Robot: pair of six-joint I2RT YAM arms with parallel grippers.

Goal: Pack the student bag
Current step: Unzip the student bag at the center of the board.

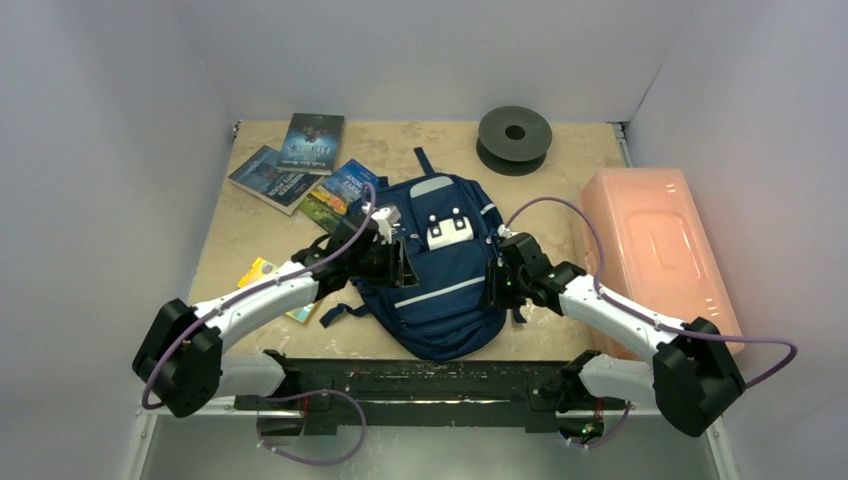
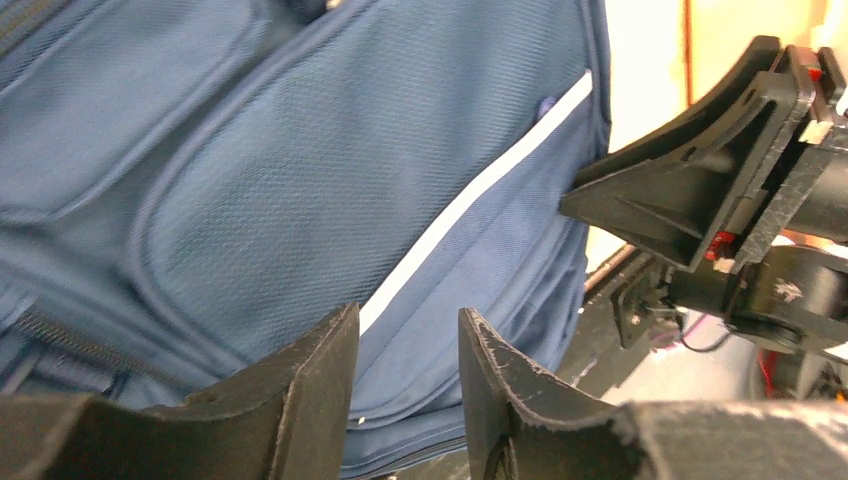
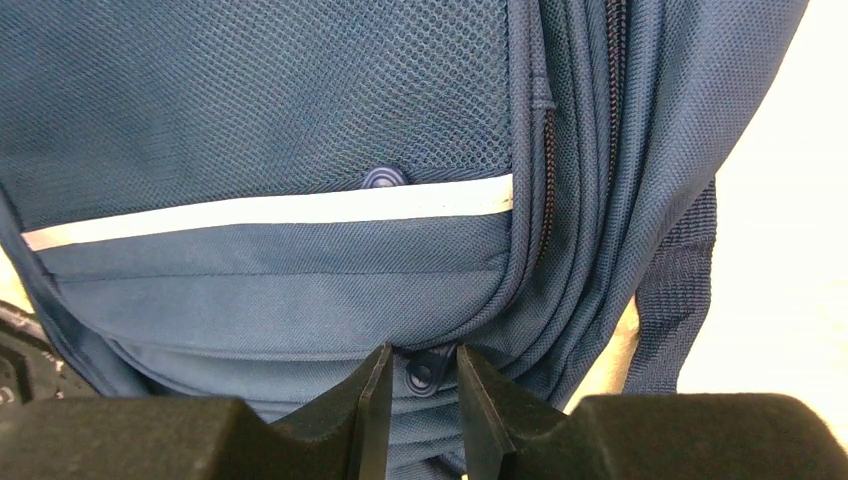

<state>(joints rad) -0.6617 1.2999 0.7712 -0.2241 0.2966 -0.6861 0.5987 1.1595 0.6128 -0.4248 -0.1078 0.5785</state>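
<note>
Your right gripper (image 3: 420,362) sits nearest the lens in its wrist view. Its jaws are a narrow slot apart, with a small dark zipper pull (image 3: 424,372) lying in that slot. You cannot tell whether the fingers actually pinch it. That arm reaches in low from its base, wrist turned toward the right flank of the student bag (image 1: 450,290).

Your left gripper (image 2: 408,335) is spread with nothing between its fingers, aimed across the bag's front pocket and its white stripe (image 2: 470,200). The left arm stretches in low to the bag's left flank, so the two grippers face each other across the bag's lower half.

The bag lies flat at the centre of the table (image 1: 235,240), front side up, with its top handle toward the far wall and its bottom edge near the arm bases.

To the right, a pink box (image 1: 650,240) lies alongside your right forearm, leaving a tight lane. On the left, books (image 1: 300,170) fan out toward the far corner, the nearest just beside the bag's upper left. A yellow item (image 1: 258,272) lies partly under your left arm. A black spool (image 1: 514,135) sits at the far edge, apart from the bag.
</note>
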